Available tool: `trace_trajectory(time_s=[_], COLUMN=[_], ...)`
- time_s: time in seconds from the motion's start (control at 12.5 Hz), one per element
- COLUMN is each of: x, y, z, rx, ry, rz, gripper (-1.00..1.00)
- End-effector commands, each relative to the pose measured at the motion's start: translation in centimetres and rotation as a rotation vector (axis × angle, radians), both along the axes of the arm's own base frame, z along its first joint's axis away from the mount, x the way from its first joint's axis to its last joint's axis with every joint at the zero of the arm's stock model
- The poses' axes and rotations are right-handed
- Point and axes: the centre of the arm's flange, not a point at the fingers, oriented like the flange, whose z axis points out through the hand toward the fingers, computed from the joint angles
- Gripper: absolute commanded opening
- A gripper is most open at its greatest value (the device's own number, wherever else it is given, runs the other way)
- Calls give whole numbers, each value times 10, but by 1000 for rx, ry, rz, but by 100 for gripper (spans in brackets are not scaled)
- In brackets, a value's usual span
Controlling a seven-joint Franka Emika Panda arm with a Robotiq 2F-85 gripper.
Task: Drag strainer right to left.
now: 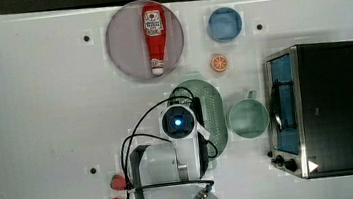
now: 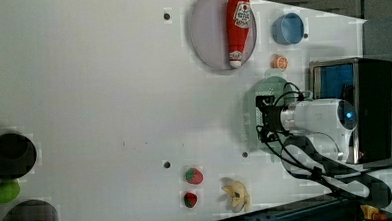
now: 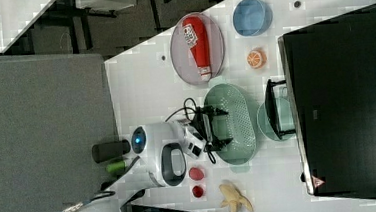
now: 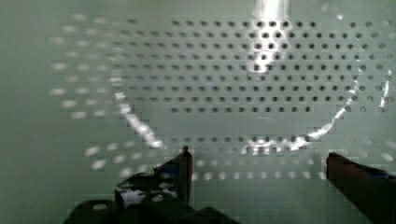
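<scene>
Your gripper (image 4: pixel 257 163) hangs wide open inside the strainer (image 4: pixel 233 84); next, press its wall and drag toward the top view's left.

On my top view I see a ketchup bottle (image 1: pixel 155 36) lying on a grey round plate (image 1: pixel 125 45). A blue bowl (image 1: pixel 225 24) sits to the top view's right of the plate, with an orange slice (image 1: pixel 219 63) just below it. A mint-green cup (image 1: pixel 248 118) stands beside a toaster oven (image 1: pixel 334 106). Two strawberries (image 1: pixel 117 182) lie near the lower edge, and my left view shows a banana (image 2: pixel 236 194) close to them.
</scene>
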Motion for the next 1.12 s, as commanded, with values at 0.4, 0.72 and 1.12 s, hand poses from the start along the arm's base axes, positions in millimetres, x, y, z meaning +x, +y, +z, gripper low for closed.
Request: trace_trajectory(time_s=[0.4, 0.72, 1.12], x=[7, 12, 9], y=[49, 83, 135], z=[14, 13, 13], rx=[6, 10, 18], ry=[-46, -55, -64], rz=[33, -23, -60], gripper=[100, 100, 100])
